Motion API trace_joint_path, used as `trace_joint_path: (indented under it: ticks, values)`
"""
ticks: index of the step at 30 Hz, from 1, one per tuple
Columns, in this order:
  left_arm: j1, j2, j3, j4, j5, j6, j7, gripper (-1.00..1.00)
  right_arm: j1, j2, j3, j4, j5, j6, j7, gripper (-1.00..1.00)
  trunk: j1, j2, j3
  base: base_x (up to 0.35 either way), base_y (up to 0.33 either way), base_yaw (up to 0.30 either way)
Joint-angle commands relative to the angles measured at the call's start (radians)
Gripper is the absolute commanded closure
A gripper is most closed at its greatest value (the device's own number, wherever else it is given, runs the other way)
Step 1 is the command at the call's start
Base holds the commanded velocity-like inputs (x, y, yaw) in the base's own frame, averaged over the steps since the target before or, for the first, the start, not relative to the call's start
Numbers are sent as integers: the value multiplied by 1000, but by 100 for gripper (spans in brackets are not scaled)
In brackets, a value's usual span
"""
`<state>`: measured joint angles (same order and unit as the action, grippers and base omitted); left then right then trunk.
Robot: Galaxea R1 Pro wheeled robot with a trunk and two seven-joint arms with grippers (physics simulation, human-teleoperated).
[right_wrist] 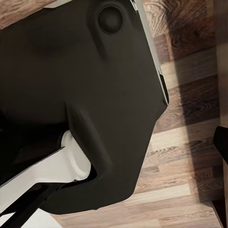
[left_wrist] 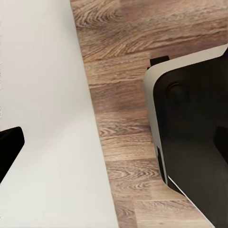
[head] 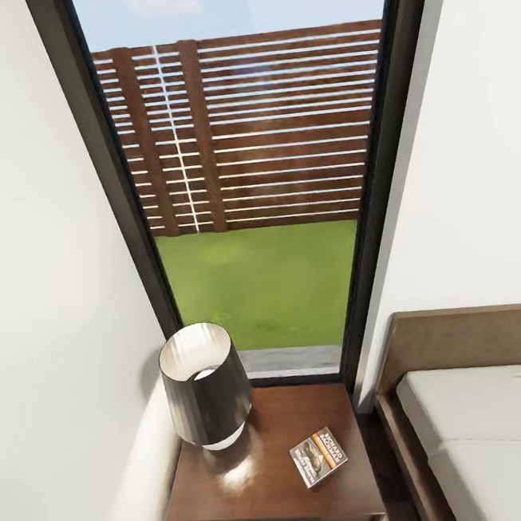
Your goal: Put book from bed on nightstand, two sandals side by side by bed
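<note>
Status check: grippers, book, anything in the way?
Grippers: state can't be told from either wrist view. Book lies flat on the nightstand, right of the lamp, apart from it. Bed bare where visible. No sandals sighted.

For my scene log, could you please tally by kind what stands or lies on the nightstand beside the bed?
Lamps: 1, dark-shaded lamp at the nightstand's back left.
Books: 1, the book lying flat toward the side near the bed.
Total: 2
</note>
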<state>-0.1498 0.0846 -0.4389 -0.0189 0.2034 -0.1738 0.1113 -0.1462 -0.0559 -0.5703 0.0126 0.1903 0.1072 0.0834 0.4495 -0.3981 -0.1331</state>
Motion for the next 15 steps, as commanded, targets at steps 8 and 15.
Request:
trace_joint_path:
  ticks: [8, 15]
  values:
    - [-1, -2, -9, -2, 10, -3, 2, -100, -1, 0, -8, 1, 10, 2, 3, -100, 1, -2, -2, 0, 0, 0]
    - [-1, -5, -8, -2, 10, -3, 2, -100, -1, -1, -8, 1, 10, 2, 3, -100, 1, -2, -2, 0, 0, 0]
